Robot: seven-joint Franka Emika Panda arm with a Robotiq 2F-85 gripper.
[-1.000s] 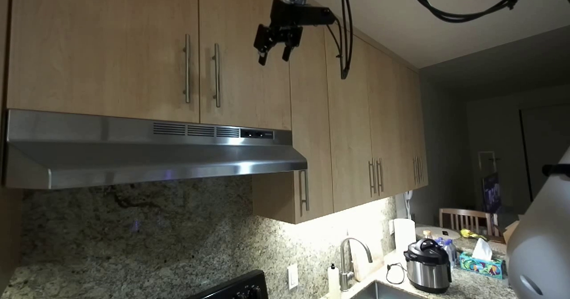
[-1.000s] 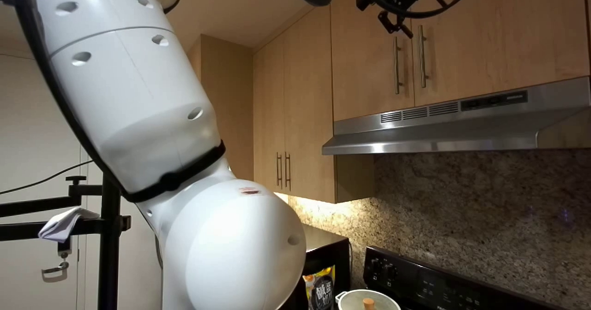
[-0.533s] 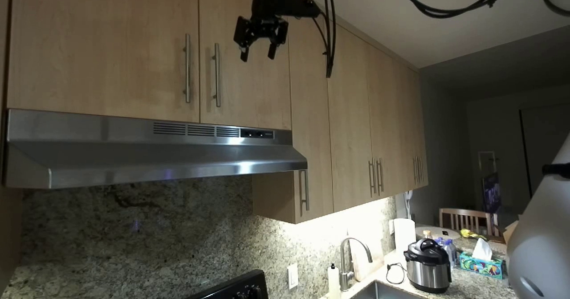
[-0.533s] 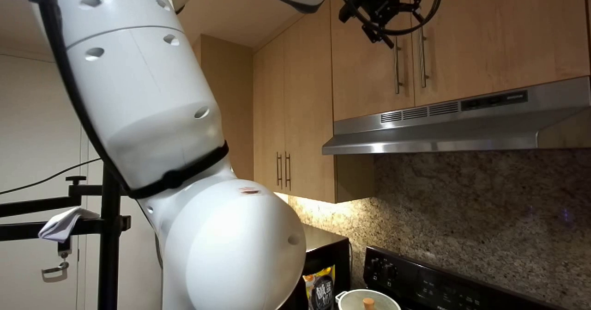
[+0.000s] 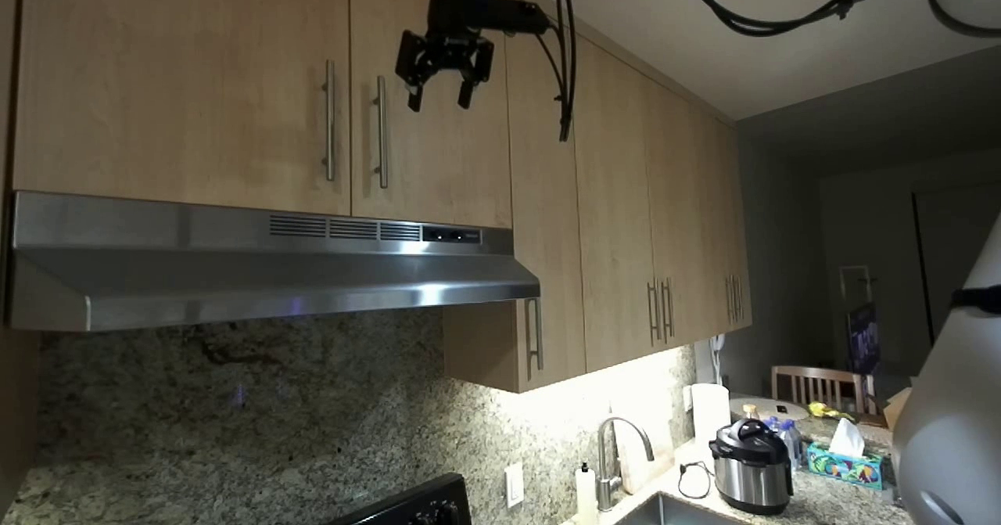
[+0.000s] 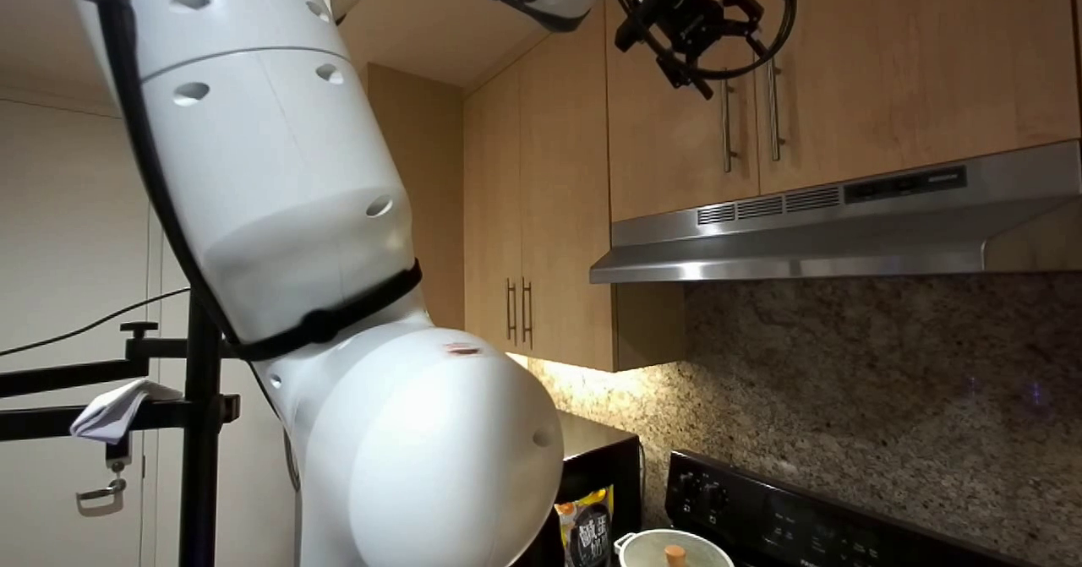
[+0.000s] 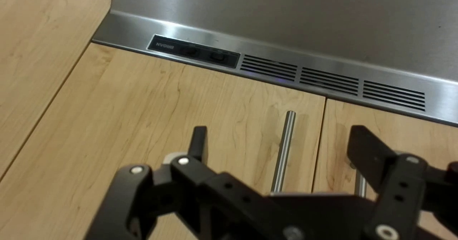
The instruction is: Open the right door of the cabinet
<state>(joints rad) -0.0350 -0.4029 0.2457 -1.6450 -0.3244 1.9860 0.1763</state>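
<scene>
The right door (image 5: 442, 165) is closed above the range hood (image 5: 274, 275), as a second ago, while the gripper (image 5: 440, 101) has shifted toward the door's handle (image 5: 382, 134). Both exterior views cut off the door's top; in the wrist view the gripper covers part of the handle. The jaws stand parted, pointing down; the white arm (image 6: 287, 178) slants up out of view

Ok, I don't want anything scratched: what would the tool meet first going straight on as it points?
Likely the right door, by its handle, which shows between the open fingers of the tool in the wrist view; depth is unclear, so the hood below could come first.
</scene>
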